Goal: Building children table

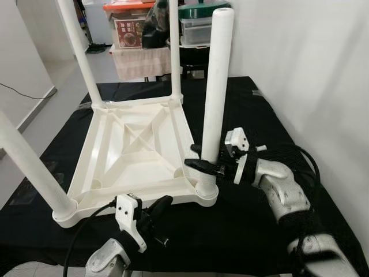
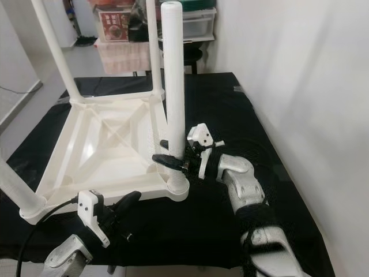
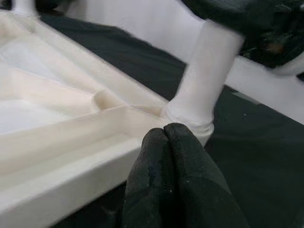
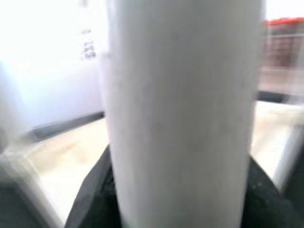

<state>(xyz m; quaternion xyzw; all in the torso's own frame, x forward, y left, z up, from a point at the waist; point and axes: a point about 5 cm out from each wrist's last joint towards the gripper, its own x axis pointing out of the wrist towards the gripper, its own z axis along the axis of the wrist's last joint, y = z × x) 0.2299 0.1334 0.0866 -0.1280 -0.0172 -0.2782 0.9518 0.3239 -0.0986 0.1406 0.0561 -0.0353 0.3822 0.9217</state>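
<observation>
- Four white legs are seen standing up from the inverted table top (image 1: 135, 156), which lies left of centre on the black cloth (image 1: 242, 231), so the corner sockets face up for fitting.
- The 4 o'clock leg (image 1: 216, 86), a smooth matt plastic tube, is clamped low down by the right gripper (image 1: 203, 165); judged: it is held upright for seating in its socket.
- The left gripper (image 1: 158, 208), fingers pressed together, is parked at 6 o'clock, near the ribbed rim.

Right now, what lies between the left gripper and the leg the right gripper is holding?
In the left eye view, only the upturned tabletop's near rim and black cloth separate the left gripper from the leg.
</observation>
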